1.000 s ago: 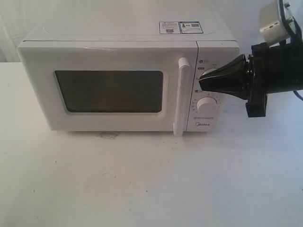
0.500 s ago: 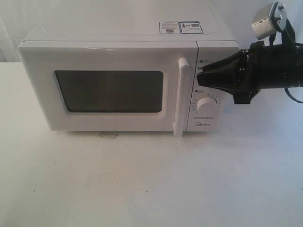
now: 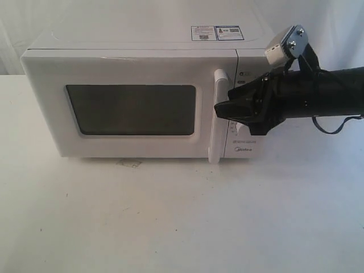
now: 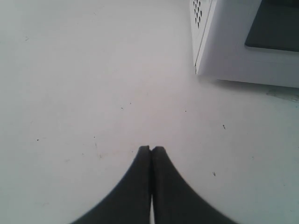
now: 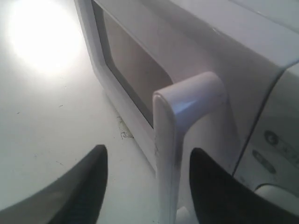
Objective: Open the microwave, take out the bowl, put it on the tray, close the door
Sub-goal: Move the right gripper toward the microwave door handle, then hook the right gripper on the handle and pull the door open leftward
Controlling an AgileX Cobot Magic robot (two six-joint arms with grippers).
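Item one: the microwave [image 3: 148, 42], white and boxy, stands toward the back of the white counter [image 3: 170, 222], left of the middle from where I stand. There are two stickers [image 3: 217, 33] on its top near the right front edge, and the Midea name [image 3: 243, 150] is low on the control panel.

Item two: the door [image 3: 131, 68], shut flush with the body. Its window [image 3: 132, 110] is dark and I can make out nothing behind it. The tall white bar handle [image 3: 216, 122] stands upright at the door's right edge.

Item three: the right hand [image 3: 219, 109], black, reaches in level from the right at about mid-height of the handle, covering most of the control panel. In the wrist view it [image 5: 148, 151] is released. Its two fingers [image 5: 88, 182] are spread wide with the handle [image 5: 168, 154] between them, and a gap shows on either side, so it grips nothing. A pale dial edge [image 5: 278, 192] shows just past the far finger.

Item four: a small grey camera block [image 3: 287, 46] sits on top of the right arm.

Item five: the left hand [image 4: 151, 149], clenched, with fingertips pressed together on nothing, hangs over bare counter [image 4: 70, 93]. It is near a lower corner of the microwave [image 4: 233, 56], where vent holes [image 4: 198, 10] show.

Item six: a small scrap [image 3: 129, 163] lies on the counter at the microwave's front foot.
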